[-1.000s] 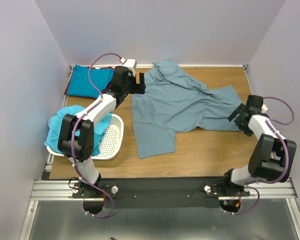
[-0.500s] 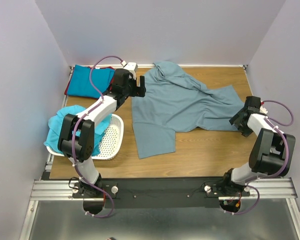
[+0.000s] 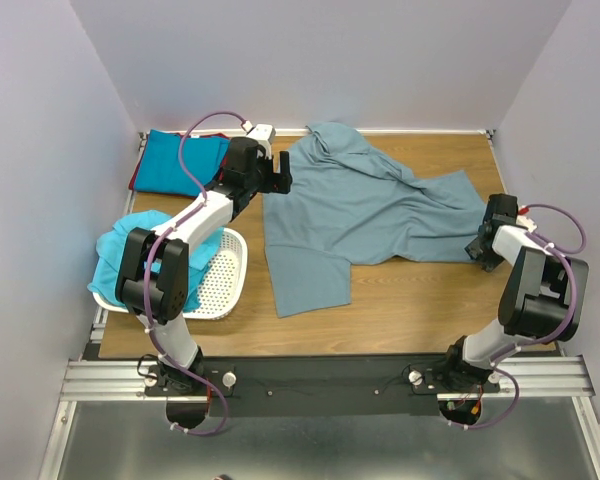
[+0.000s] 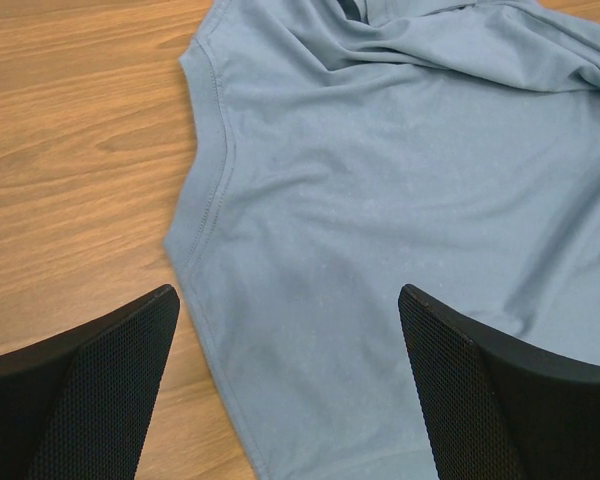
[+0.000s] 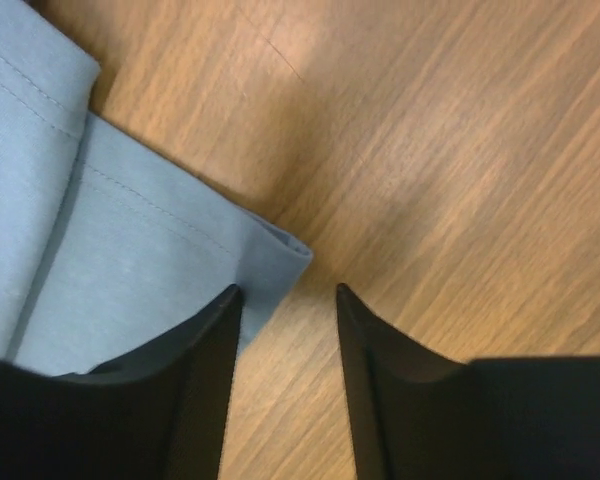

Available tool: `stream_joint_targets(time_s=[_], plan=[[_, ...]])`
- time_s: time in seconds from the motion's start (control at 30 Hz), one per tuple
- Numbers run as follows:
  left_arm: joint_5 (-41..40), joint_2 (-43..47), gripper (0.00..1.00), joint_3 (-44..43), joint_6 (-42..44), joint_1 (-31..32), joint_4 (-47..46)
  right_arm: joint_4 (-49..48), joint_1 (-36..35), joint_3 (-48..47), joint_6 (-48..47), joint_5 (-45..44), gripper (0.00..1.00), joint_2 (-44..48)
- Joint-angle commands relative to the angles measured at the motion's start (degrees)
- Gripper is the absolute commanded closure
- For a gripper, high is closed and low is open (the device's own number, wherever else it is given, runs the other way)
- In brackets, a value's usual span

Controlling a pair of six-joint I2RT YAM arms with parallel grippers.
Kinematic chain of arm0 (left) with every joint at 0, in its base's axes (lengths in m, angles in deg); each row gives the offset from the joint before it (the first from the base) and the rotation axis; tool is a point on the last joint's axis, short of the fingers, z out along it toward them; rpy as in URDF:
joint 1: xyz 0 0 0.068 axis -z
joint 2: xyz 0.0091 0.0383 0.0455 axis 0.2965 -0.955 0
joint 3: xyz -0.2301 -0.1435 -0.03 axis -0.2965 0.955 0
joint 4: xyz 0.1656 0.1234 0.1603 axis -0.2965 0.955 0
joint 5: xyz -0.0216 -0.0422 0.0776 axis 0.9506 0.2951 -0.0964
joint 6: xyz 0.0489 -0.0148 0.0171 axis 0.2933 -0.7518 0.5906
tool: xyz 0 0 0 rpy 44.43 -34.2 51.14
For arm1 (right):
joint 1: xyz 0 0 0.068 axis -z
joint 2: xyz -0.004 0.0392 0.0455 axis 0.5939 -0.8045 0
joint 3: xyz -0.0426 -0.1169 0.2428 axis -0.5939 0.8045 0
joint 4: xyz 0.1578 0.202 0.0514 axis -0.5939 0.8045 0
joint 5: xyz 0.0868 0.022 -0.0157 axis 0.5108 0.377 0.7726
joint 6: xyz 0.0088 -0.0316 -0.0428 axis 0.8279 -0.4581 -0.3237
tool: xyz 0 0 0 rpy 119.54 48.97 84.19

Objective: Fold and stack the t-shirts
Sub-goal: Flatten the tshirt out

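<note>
- The grey-blue t-shirt [image 3: 360, 215] lies rumpled and unfolded mid-table; I judge it needs flattening first.
- Its right hem corner pokes between the fingers of my right pincer [image 5: 288, 292], which sits low on the wood, half-spread and pinching nothing yet, placed to catch that corner.
- My left pincer [image 4: 288, 292] hangs spread wide over the shirt's left edge, ready for the opposite grip.
- The turquoise shirt [image 3: 115, 250] sits in the white basket [image 3: 230, 280]; the blue shirt [image 3: 180, 160] lies folded at the far left of the table [image 3: 410, 300].
</note>
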Motion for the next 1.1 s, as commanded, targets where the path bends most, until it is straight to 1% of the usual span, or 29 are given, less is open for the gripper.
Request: stream_joint_targets(time_s=[0.0, 0.03, 0.07, 0.13, 0.17, 0.23, 0.27, 0.3, 0.4, 0.6, 0.8, 0.83, 0.93, 1.03, 1.07], plan=[[0.8, 0.7, 0.02, -0.3, -0.1, 0.2, -1.4, -1.0, 0.5, 0.3, 0.6, -3.4, 0.55, -2.7], [0.7, 0.7, 0.02, -0.4, -0.1, 0.2, -1.3, -1.2, 0.5, 0.3, 0.6, -3.3, 0.57, -3.1], [0.6, 0.7, 0.02, -0.4, -0.1, 0.2, -1.3, -1.5, 0.5, 0.3, 0.5, -3.2, 0.62, -3.4], [0.5, 0.7, 0.02, -0.3, 0.0, 0.2, -1.3, -2.1, 0.5, 0.1, 0.2, -3.0, 0.70, -4.2], [0.4, 0.8, 0.02, -0.4, -0.2, 0.2, -1.3, -2.5, 0.5, 0.0, 0.0, -2.9, 0.77, -4.5], [0.4, 1.0, 0.02, -0.3, -0.5, 0.3, -1.4, -2.7, 0.5, -0.5, -0.7, -2.7, 0.87, -5.3], [0.1, 1.3, 0.02, -0.2, -0.7, 0.4, -1.4, -2.6, 0.5, -0.6, -0.9, -2.6, 0.98, -5.3], [-0.4, 1.4, 0.02, 0.0, -0.7, 0.5, -1.5, -2.6, 0.5, -0.6, -1.1, -2.3, 1.00, -5.1], [-2.4, 2.5, 0.02, 0.4, -1.0, 1.3, -1.3, -2.6, 0.5, 0.6, -2.1, -1.5, 1.00, -2.3], [-4.3, 5.1, 0.04, 3.1, -2.3, 3.8, -1.2, -2.4, 0.5, 5.6, -2.2, -2.1, 1.00, 9.0], [-10.5, 12.5, 0.05, 14.8, -5.9, 6.7, -1.6, -1.9, 0.5, 8.9, -0.9, -5.1, 1.00, 18.3], [-10.8, 15.0, 0.05, 18.0, -6.4, 7.8, -1.6, -1.7, 0.5, 9.8, -0.5, -5.9, 1.00, 20.6], [-13.4, 20.0, 0.06, 23.8, -8.7, 10.9, -0.9, -1.5, 0.5, 11.7, 0.4, -6.8, 1.00, 25.4], [-16.3, 24.2, 0.11, 28.9, -13.3, 13.2, 1.7, -1.5, 0.5, 13.1, 1.4, -6.2, 1.00, 28.5], [-17.7, 26.9, 0.12, 30.0, -14.4, 14.7, 2.3, -1.5, 0.5, 13.5, 1.5, -5.4, 0.99, 30.0]])
